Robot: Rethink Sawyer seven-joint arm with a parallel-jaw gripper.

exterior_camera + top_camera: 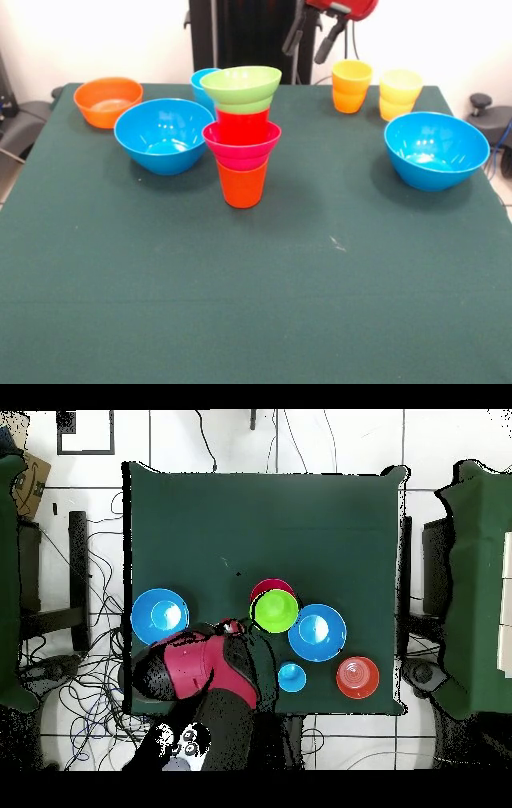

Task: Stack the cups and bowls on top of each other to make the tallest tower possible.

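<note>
The tower stands mid-table: an orange cup (242, 186) at the bottom, a pink-red bowl (242, 142), a red cup (242, 125), and a lime-green bowl (242, 86) on top, slightly tilted. From overhead the green bowl (275, 611) covers most of the tower. My gripper (313, 38) hangs open and empty above the table's far side, behind and right of the tower; overhead it (237, 628) is just left of the green bowl. Loose on the table are two blue bowls (164, 134) (436, 149), an orange bowl (107, 101), a light blue cup (202, 83), a yellow-orange cup (352, 85) and a pale yellow cup (400, 94).
The red arm (185, 666) covers the two yellow cups in the overhead view. Overhead, the blue bowls (160, 616) (317, 633), the light blue cup (291, 677) and the orange bowl (357, 676) sit near the robot's side. The green table (256, 304) has dark stands at both sides.
</note>
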